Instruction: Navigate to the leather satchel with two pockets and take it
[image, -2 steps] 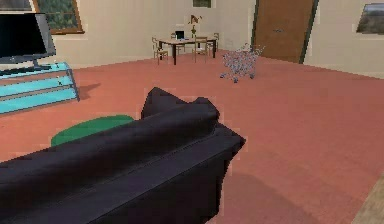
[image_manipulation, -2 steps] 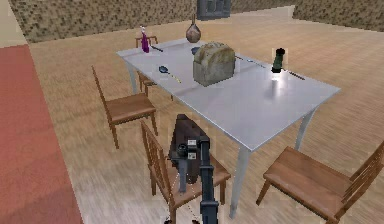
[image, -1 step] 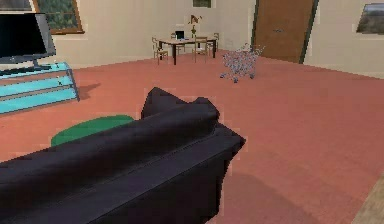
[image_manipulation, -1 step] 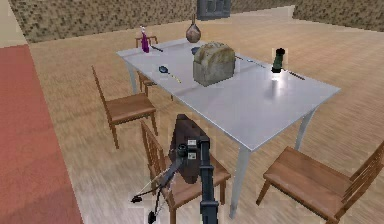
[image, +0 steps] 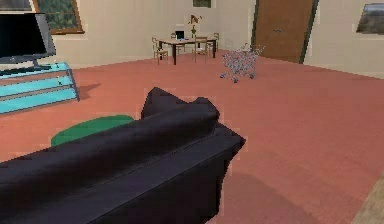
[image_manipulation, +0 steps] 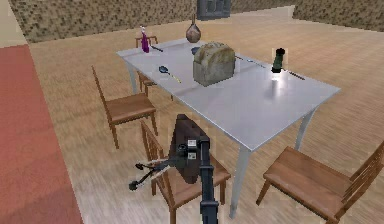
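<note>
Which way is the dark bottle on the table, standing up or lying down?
Standing up. The bottle rises straight from the table, with its base on the top and its narrow end above.

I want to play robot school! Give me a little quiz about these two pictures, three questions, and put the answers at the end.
1. True or false: in the arm side view, the bag lies on the white table.
2. In the forward view, the rug is: A green, B white, C yellow.
3. Fill in: the TV stands at the forward view's ____ side.

Key: 1 true. 2 A. 3 left.
</note>
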